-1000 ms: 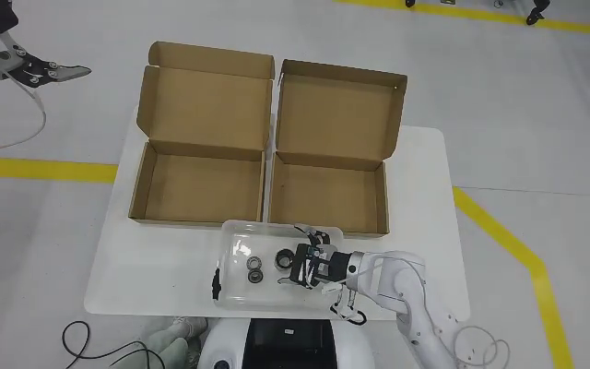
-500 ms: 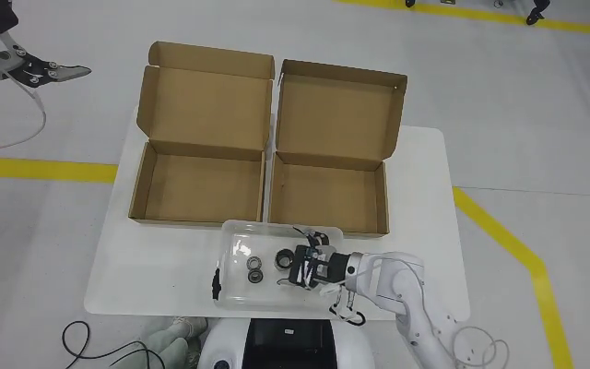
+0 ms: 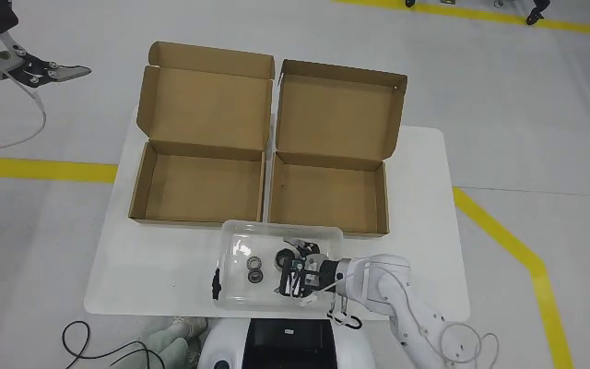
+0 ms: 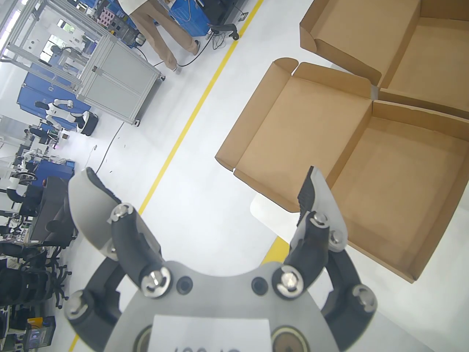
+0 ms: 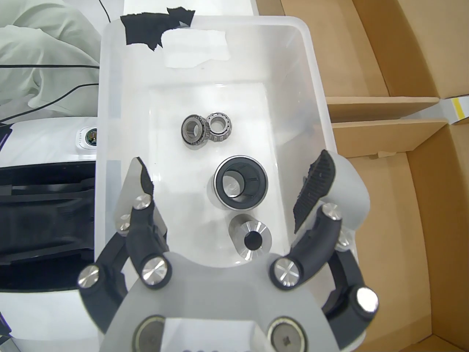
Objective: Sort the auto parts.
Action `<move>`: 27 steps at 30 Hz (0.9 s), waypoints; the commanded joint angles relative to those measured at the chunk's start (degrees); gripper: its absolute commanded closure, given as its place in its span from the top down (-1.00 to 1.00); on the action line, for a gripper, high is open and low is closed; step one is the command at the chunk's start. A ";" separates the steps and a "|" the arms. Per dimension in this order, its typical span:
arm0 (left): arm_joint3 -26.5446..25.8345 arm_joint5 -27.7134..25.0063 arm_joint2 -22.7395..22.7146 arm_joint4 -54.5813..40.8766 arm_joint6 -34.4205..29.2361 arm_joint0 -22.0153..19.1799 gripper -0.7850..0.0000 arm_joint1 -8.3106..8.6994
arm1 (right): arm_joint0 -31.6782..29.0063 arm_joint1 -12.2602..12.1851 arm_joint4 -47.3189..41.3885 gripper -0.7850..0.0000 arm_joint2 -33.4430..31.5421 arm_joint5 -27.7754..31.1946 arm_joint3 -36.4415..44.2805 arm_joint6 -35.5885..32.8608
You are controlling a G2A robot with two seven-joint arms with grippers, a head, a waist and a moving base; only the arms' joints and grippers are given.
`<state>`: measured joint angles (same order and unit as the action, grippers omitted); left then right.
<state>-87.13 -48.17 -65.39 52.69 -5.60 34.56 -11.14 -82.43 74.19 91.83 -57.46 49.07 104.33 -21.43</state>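
The right gripper hangs over the clear bin at the table's near edge, fingers spread wide. A black ring lies on the bin floor below, with a steel sleeve just beside it and two small bearings (touching each other) farther along. The left gripper, fingers likewise apart, is out over the floor well apart from the table, and behind the bin the left box and right box stand open side by side

Four metal parts in clear bin
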 commanded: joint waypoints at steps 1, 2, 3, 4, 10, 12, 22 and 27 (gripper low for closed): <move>0.00 0.00 0.00 0.00 0.00 0.00 1.00 0.00 | 0.42 0.01 -0.25 0.66 0.42 -0.52 -0.91 -0.67; 0.00 0.00 0.00 0.00 0.00 0.00 1.00 0.00 | 0.68 0.03 -0.48 0.67 0.71 -0.82 -1.43 -1.02; 0.00 0.00 0.00 0.00 0.00 0.00 1.00 0.00 | 0.98 0.06 -0.68 0.67 1.02 -1.14 -1.91 -1.35; 0.00 0.00 0.00 0.00 0.00 0.00 1.00 0.00 | 1.31 0.09 -0.83 0.67 1.35 -1.38 -2.41 -1.67; 0.00 0.00 0.00 0.00 0.00 0.00 1.00 0.00 | 3.48 0.40 -1.75 0.67 3.72 -2.86 -5.02 -3.15; 0.00 0.00 0.00 0.00 0.00 0.00 1.00 0.00 | 4.22 0.48 -1.65 0.62 4.41 -3.34 -5.76 -3.83; 0.00 0.00 0.00 0.00 0.00 0.00 1.00 0.00 | 6.53 0.78 -3.12 0.42 6.65 -5.85 -8.11 -8.05; 0.00 0.00 0.00 0.00 0.00 0.00 1.00 0.00 | 6.98 0.69 -3.87 -0.38 6.94 -6.42 -8.45 -9.50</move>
<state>-87.13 -48.17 -65.39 52.69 -5.60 34.56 -11.14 -75.53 74.90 88.05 -50.56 42.69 95.90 -30.74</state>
